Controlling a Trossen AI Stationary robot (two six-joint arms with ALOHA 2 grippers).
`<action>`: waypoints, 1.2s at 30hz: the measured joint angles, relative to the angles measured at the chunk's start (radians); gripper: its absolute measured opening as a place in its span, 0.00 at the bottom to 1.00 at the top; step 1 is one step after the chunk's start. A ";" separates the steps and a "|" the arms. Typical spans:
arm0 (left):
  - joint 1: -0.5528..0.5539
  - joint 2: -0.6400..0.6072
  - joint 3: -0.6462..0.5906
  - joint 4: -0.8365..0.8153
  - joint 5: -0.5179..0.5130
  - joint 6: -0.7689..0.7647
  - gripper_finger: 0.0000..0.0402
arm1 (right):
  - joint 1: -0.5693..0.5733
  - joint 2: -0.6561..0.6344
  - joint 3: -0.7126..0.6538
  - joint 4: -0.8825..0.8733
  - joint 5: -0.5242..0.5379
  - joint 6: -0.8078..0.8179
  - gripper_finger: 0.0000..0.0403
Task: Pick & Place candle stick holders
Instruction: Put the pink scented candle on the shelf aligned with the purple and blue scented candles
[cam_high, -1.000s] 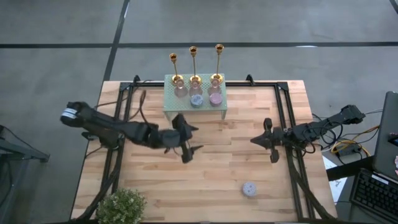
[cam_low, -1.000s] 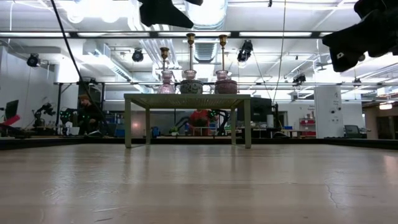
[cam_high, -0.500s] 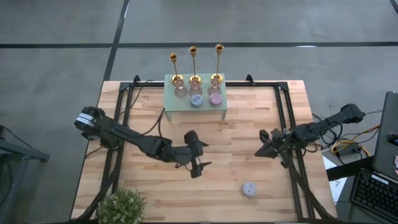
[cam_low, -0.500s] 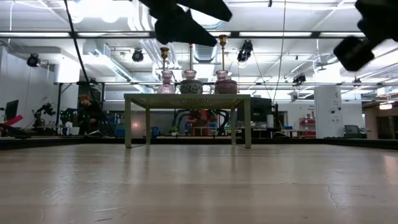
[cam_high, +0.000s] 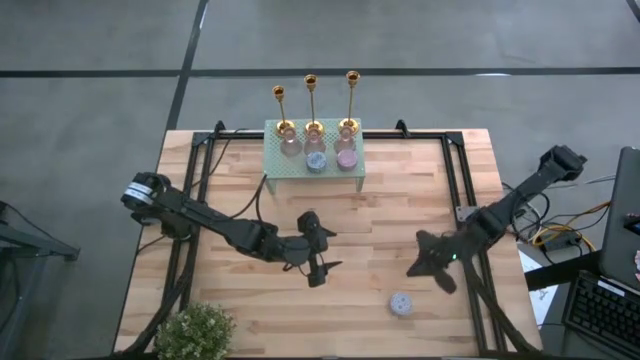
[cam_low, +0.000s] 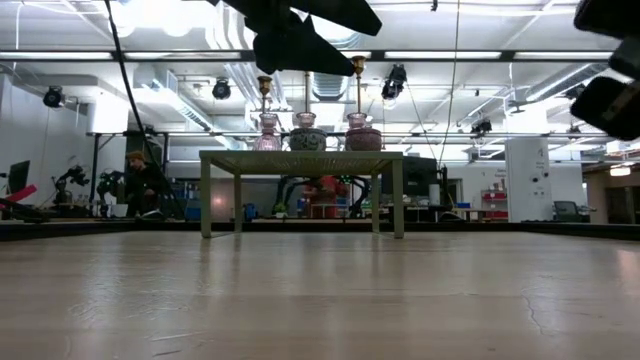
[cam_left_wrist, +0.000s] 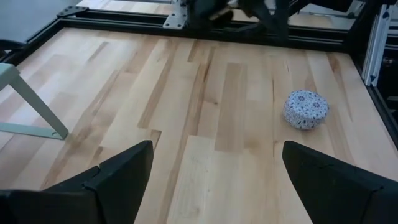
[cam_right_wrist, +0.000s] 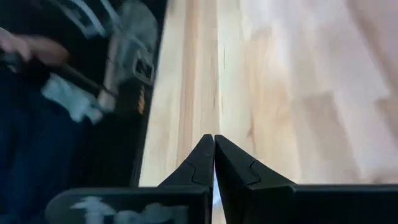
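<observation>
Up back, shiny slim gold candle stick holders (cam_high: 311, 100) on mesh stand (cam_high: 313, 160).

Small raised stand (cam_high: 314, 162): at the far middle edge of the tabletop (cam_high: 380, 215).
Three candle stick holders (cam_high: 311, 105): in a row along the stand's far edge, side by side.
Three vases (cam_high: 316, 152): on the stand, in a row just in front of the candle stick holders.
Round lidded tin (cam_high: 401, 304): on the tabletop, near edge, right of centre.
Potted plant (cam_high: 196, 330): near left corner.
Left gripper (cam_high: 318, 259): above the tabletop centre, in front of the stand.
Right gripper (cam_high: 431, 262): right of the left gripper, behind the tin.
</observation>
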 joint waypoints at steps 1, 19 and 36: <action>0.000 0.000 0.000 0.000 0.000 0.000 0.90 | 0.020 0.050 0.035 -0.028 0.001 0.017 0.02; -0.004 0.000 0.000 0.005 0.000 -0.022 0.90 | 0.227 0.869 0.604 -0.571 -0.121 0.155 0.38; -0.005 -0.002 0.000 0.004 0.019 -0.028 0.90 | 0.199 1.054 0.720 -0.563 0.111 0.070 0.29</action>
